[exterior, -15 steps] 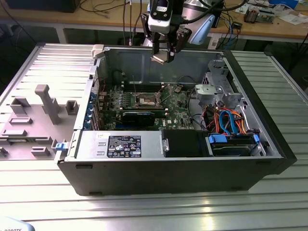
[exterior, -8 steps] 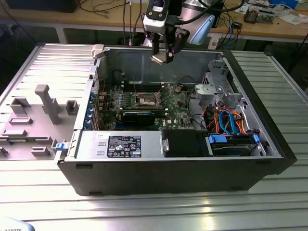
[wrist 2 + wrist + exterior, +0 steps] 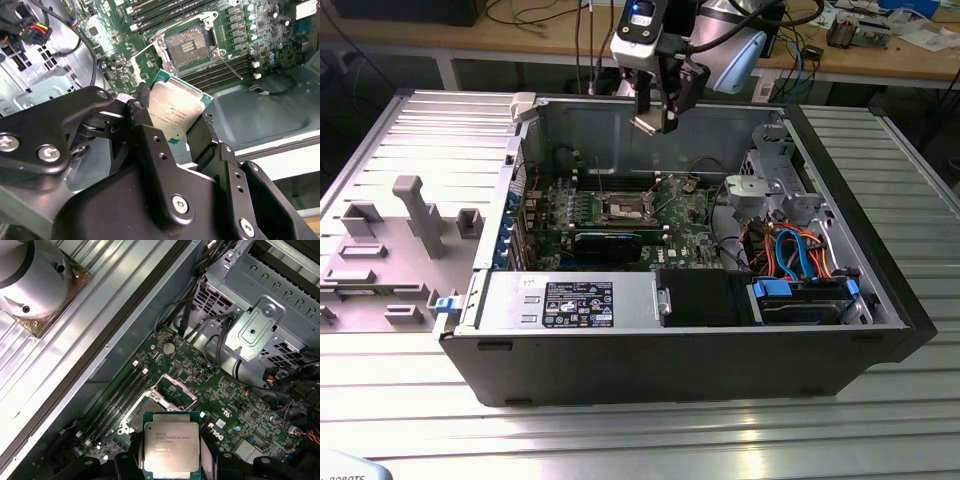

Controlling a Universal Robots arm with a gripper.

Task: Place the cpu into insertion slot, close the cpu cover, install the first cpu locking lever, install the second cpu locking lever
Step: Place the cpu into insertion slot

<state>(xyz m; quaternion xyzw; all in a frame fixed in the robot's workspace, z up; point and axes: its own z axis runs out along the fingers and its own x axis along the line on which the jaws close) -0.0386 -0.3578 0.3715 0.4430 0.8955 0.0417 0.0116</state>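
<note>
Second wrist view showed the hand [image 3: 175, 112] clamped on the chip [image 3: 172, 104] by its edges, likely sparing its contacts, with the open socket [image 3: 187, 47] well below the hand.

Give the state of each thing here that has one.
slot: empty
cover: raised open
cpu: held clear of the slot
gripper: shut on the cpu
case: side open
</note>
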